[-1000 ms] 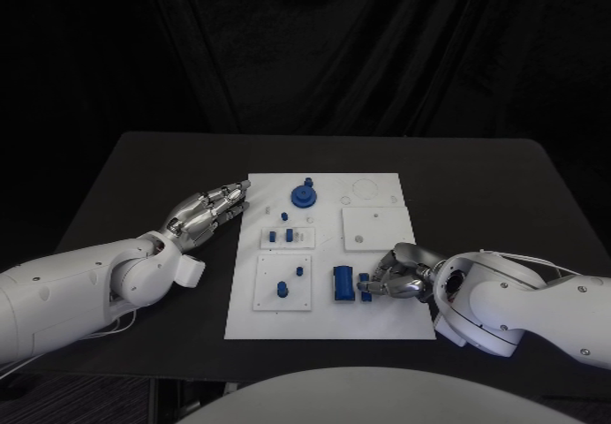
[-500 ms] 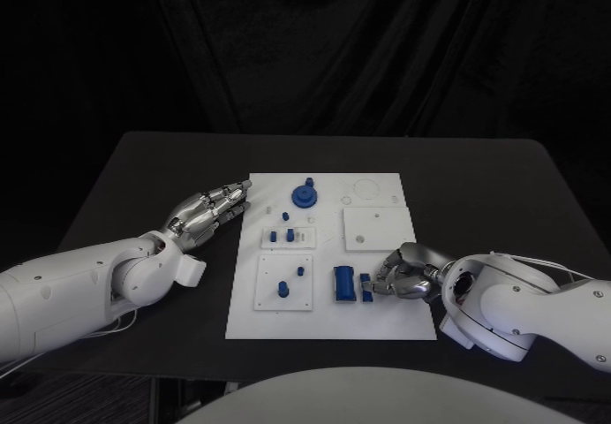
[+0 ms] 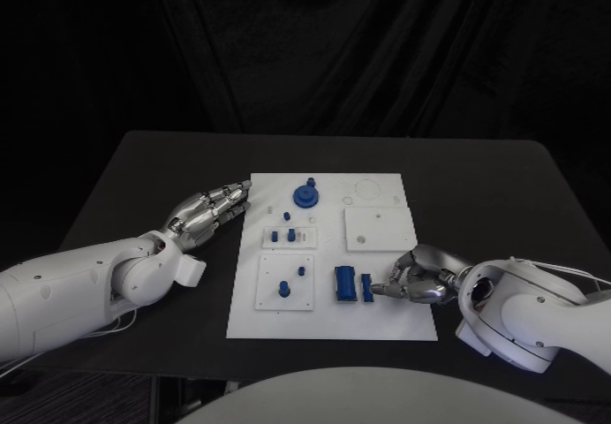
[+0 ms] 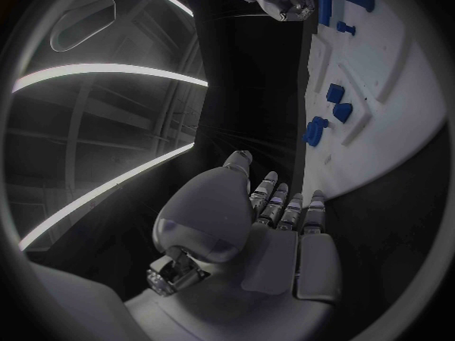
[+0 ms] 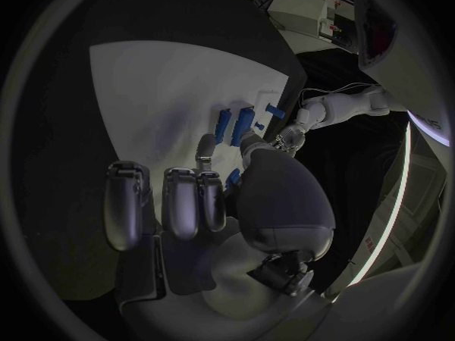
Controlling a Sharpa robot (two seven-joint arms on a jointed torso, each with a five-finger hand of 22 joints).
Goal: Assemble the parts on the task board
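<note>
The white task board (image 3: 382, 309) lies in the middle of the table. My right hand (image 3: 415, 276) is held above the board's near right part. One of its fingers points at a small blue part (image 3: 366, 287), which stands on the board just right of a larger blue block (image 3: 343, 283). In the right wrist view the small blue part (image 5: 232, 178) is one of the two blue pieces (image 5: 234, 125) beyond the fingers. My left hand (image 3: 210, 212) is held above the table at the board's left edge, fingers stretched out and holding nothing.
A blue round knob (image 3: 305, 194) stands at the board's far end. Small blue pieces sit in two white insert plates (image 3: 289, 235) (image 3: 287, 283). A plain white square plate (image 3: 377, 228) lies just beyond my right hand. Dark table surrounds the board.
My right forearm has swung to the right and the hand has shifted slightly right, its fingertips staying at the small blue part. The left arm and the parts have not moved.
</note>
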